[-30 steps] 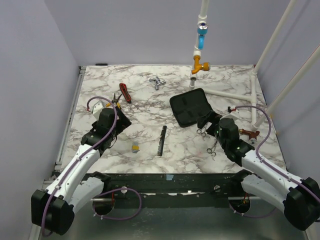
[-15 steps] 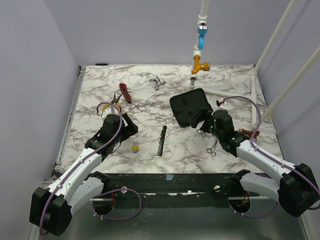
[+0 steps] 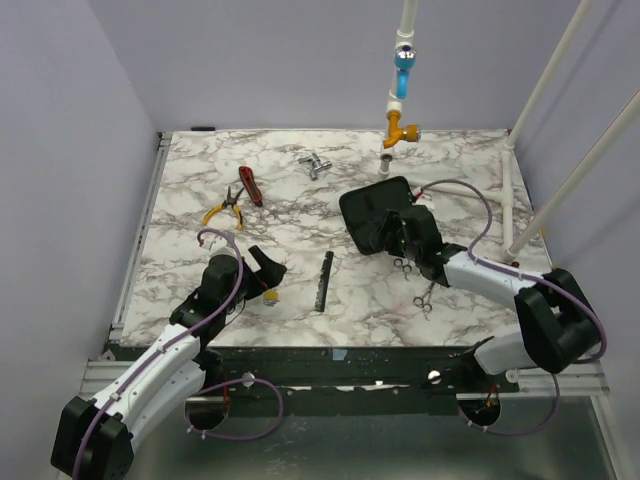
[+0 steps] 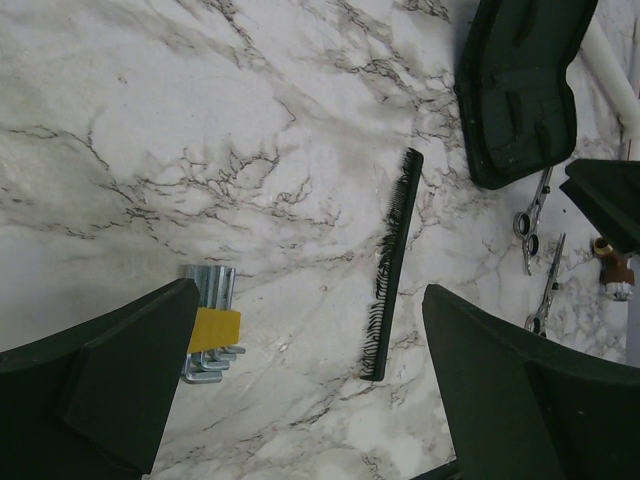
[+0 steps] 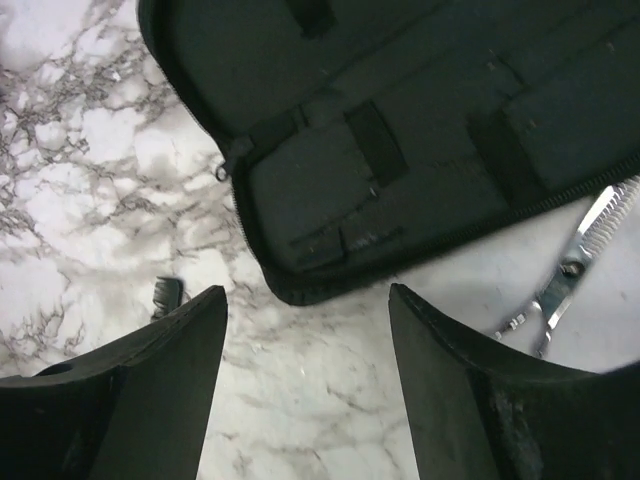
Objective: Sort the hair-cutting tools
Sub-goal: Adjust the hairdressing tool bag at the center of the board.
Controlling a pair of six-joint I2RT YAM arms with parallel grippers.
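The black comb (image 3: 323, 280) lies on the marble table (image 3: 300, 225), also in the left wrist view (image 4: 392, 262); its tip shows in the right wrist view (image 5: 168, 293). Two silver scissors lie right of it: one (image 3: 403, 264) by the case, one (image 3: 424, 298) nearer; both show in the left wrist view (image 4: 532, 210) (image 4: 547, 290). My left gripper (image 3: 268, 272) (image 4: 310, 305) is open and empty, left of the comb. My right gripper (image 3: 402, 238) (image 5: 305, 300) is open and empty over the near edge of the open black case (image 3: 378, 212) (image 5: 400, 130). One pair of scissors (image 5: 570, 270) lies to its right.
A yellow-banded hex key set (image 3: 270, 297) (image 4: 210, 325) lies by my left fingers. Yellow-handled pliers (image 3: 222, 208) and a red-handled tool (image 3: 250, 185) lie far left. A silver fitting (image 3: 314, 165) sits at the back. White pipes with a blue and orange valve (image 3: 400, 100) stand back right.
My left gripper has moved nearer and right toward the hex keys, uncovering the yellow pliers. My right gripper has swung left and farther, onto the case's near edge.
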